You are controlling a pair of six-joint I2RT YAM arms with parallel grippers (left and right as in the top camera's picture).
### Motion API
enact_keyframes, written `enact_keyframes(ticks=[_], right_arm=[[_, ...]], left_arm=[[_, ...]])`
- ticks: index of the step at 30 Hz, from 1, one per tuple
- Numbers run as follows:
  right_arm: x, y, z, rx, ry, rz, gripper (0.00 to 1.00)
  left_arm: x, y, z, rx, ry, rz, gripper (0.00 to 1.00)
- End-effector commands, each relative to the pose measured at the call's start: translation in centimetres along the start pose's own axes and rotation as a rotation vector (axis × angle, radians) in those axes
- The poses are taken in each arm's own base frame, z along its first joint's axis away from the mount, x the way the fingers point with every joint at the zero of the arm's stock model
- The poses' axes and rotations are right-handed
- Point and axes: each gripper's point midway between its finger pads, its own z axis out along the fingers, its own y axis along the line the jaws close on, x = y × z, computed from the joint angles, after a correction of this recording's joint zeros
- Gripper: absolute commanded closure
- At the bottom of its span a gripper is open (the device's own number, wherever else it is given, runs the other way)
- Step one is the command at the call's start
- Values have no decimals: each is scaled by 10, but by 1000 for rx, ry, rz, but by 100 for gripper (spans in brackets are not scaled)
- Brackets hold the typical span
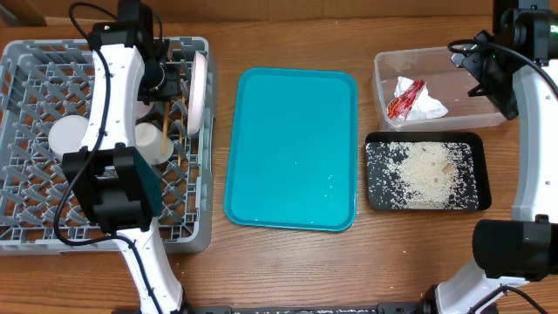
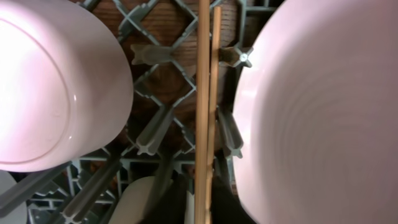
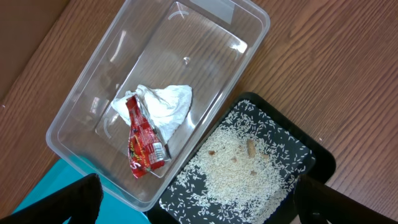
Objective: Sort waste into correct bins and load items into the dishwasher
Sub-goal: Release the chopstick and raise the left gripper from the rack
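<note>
My left gripper (image 1: 159, 80) (image 2: 205, 208) is down inside the grey dishwasher rack (image 1: 35, 209). Its jaws are slightly open, and one wooden chopstick stands between them, with a sliver of gap on one side. A pinkish plate (image 1: 199, 92) (image 2: 317, 118) stands on edge to the right and a pale bowl (image 2: 50, 87) to the left. My right gripper (image 1: 488, 74) (image 3: 196, 205) hangs open and empty above the bins. The clear tub (image 1: 453, 61) (image 3: 205, 25) holds the red wrapper (image 1: 405, 98) (image 3: 144, 143) and tissue (image 3: 165, 102). Rice (image 1: 427, 170) (image 3: 236, 168) lies in the black tray (image 1: 377, 139).
A teal serving tray (image 1: 292, 148) lies between the rack and the bins. A white bowl (image 1: 68, 135) and a small cup (image 1: 150, 141) sit in the rack near the left arm. The rack's upright tines (image 2: 158, 124) crowd round the chopsticks.
</note>
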Motion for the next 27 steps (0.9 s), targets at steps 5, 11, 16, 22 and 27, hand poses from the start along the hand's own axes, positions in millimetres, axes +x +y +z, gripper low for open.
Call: enact_keyframes(ticks=[5, 11, 16, 22, 27], right_arm=[[-2, 0, -3, -3, -14, -4, 0], [-2, 0, -3, -3, -14, -4, 0], [-2, 0, -3, -3, -14, -4, 0], [-2, 0, -3, -3, -14, -4, 0], [-2, 0, -3, -3, -14, -4, 0]], left_arm=[[3, -2, 2, 27, 12, 5, 43], [11, -3, -8, 32, 46, -64, 54], [11, -16, -63, 104, 27, -124, 58], [12, -39, -137, 244, -86, -111, 54], [28, -52, -207, 320, -235, -87, 16]])
